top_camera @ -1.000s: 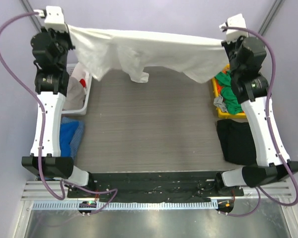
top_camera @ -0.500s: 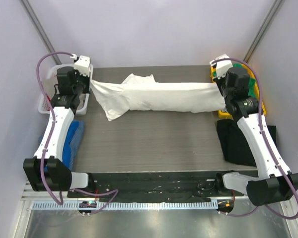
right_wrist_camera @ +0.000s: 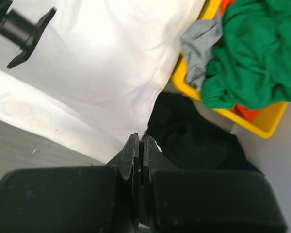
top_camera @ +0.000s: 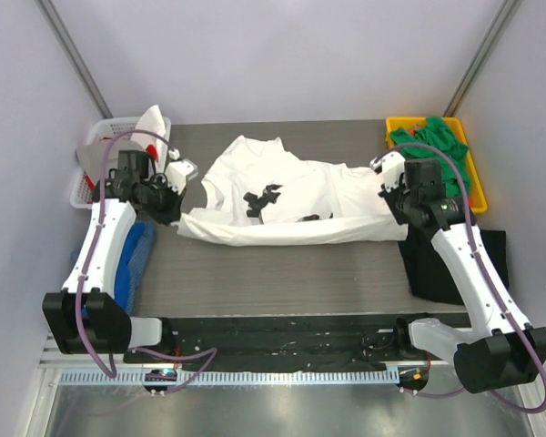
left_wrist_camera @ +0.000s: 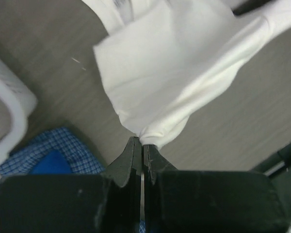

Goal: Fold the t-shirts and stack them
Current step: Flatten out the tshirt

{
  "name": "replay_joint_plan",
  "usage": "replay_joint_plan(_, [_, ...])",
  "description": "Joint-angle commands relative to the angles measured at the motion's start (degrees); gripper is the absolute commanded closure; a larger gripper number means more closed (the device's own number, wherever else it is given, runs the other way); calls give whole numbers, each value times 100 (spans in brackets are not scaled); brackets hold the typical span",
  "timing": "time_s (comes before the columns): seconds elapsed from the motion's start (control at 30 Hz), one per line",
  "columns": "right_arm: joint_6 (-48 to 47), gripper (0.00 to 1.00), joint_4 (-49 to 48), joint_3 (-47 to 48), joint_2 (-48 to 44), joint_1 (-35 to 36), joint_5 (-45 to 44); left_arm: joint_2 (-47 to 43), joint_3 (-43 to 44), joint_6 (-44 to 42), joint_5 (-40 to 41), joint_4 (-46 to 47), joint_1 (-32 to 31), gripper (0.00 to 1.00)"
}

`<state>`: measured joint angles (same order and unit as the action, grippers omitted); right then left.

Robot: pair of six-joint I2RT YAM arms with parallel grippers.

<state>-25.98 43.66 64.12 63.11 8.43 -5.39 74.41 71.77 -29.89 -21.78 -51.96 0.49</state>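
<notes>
The white shirt [top_camera: 282, 200] lies spread across the middle of the tabletop [top_camera: 273, 273], its black print [top_camera: 264, 196] facing up. Its near edge runs as a long rolled band from left to right, and each end of that band is held by an arm.

The left jaws are clamped together on the shirt's left end. In the left wrist view the white shirt [left_wrist_camera: 169, 73] bunches into a tight point right at the tips and fans out over the tabletop [left_wrist_camera: 48, 48] beyond them. A blue checked cloth [left_wrist_camera: 48, 150] lies just beside the jaws, with the rim of a white basket [left_wrist_camera: 9, 107] next to it.

The right jaws are likewise pinched shut on the shirt's right end. In the right wrist view the white shirt [right_wrist_camera: 102, 73] stretches away from the tips, part of the black print [right_wrist_camera: 24, 31] showing at the upper left. A black shirt [right_wrist_camera: 194, 141] lies on the tabletop just beside and under these jaws.

From above, the black shirt [top_camera: 441, 259] sits flat at the right edge, partly under the right arm. Behind it, a yellow bin [top_camera: 396, 127] holds crumpled green shirts [top_camera: 437, 146]; close up, the green shirts [right_wrist_camera: 252, 53] share the yellow bin [right_wrist_camera: 262, 124] with a grey cloth [right_wrist_camera: 199, 43]. On the left side the white basket [top_camera: 86, 177] holds more cloth, and the blue checked cloth [top_camera: 136, 255] lies in front of it beside the left arm.
</notes>
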Motion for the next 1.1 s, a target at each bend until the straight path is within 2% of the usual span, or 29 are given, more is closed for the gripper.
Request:
replay_joint_plan(0.0, [31,99,511,-197,43,-25,433,223,-198,-948,-169,-1421,4,100])
replay_joint_plan(0.03, [14,99,564,-294,52,-34,468,240,-216,-1027,-82,-1622,-170,100])
replay_joint_plan(0.43, [-224,99,1206,-593,298,-25,1004,285,-312,-1862,429,-2844,-348,100])
replay_joint_plan(1.07, [-443,99,1470,-822,500,-25,1005,548,-734,-2100,930,-3461,-568,100])
